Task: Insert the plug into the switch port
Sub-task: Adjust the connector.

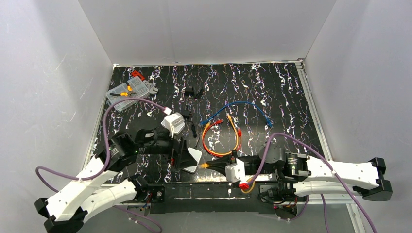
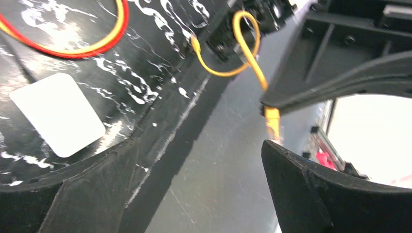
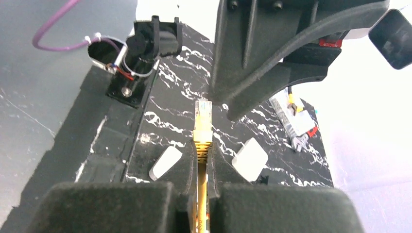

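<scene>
**Work surface.** The table [image 1: 282, 97] is glossy black with irregular white marbled veining.

**Switch box.** The switch box [image 2: 58, 114] is a flat, smooth, pale grey-white slab. It is longer than wide, with rounded corners and a plain top face. It lies flat on the table between the two grippers, just outside the left gripper [image 2: 199, 145], beside the finger on the left of the left wrist view. Which edge carries the port cannot be told.

**Left gripper.** The matt black, wedge-shaped fingers stand wide apart. Nothing is between them.

**Right gripper.** The dark fingers of the right gripper [image 3: 203, 148] are closed tight on the ribbed yellow boot directly behind the plug [image 3: 203, 110].
- The plug is a small, boxy, yellowish connector. It projects straight ahead of the fingertips and is raised off the table.
- The switch box lies ahead of these fingertips and to their left in the right wrist view, near the plug.
- A smaller, squarer white box [image 3: 250, 159] lies ahead and to their right, farther off.
- The yellow cable [image 2: 248, 48] is round and glossy, and curls in a loop behind this gripper.
</scene>
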Motion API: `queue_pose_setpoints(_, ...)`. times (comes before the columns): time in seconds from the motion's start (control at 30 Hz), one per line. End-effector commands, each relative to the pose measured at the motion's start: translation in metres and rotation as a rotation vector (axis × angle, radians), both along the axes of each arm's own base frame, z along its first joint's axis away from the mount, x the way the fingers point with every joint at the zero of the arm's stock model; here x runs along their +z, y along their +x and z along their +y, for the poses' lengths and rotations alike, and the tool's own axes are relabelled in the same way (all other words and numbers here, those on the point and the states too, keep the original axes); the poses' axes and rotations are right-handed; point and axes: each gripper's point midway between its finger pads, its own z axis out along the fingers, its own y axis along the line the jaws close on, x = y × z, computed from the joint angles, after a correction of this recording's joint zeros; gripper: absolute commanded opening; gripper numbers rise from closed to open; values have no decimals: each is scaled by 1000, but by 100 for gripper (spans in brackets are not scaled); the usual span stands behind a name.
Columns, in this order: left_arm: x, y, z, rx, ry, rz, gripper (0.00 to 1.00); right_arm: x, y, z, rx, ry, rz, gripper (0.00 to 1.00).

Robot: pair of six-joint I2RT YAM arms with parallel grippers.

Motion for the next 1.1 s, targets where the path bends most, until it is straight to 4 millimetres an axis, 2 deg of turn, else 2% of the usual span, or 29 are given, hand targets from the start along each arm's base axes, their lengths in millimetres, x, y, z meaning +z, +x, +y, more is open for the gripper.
queue_pose_setpoints(0.0, 7, 31, 22, 210, 42, -135, 98, 71, -21, 4, 90, 194, 37, 1)
queue_pose_setpoints(0.17, 6, 41, 39, 310, 58, -192, 98, 106, -49, 3, 199, 220, 109, 1)
queue_pose_setpoints(0.27, 6, 46, 48, 365, 54, -223, 98, 116, -70, 2, 281, 226, 191, 1)
queue_pose_setpoints(0.53, 11, 58, 63, 480, 60, -261, 98, 120, -126, 0, 478, 202, 450, 1)
queue_pose_setpoints(0.63, 10, 58, 61, 482, 52, -251, 98, 113, -137, 1, 490, 130, 610, 1)
queue_pose_setpoints(0.73, 8, 58, 56, 478, 39, -236, 98, 87, -132, 6, 401, 44, 734, 1)
queue_pose_setpoints(0.9, -13, 65, 57, 513, 90, -211, 98, 15, -107, 11, 163, -74, 852, 1)
queue_pose_setpoints(1.07, -35, 78, 61, 582, 171, -187, 98, -45, -80, 8, -60, -118, 914, 1)
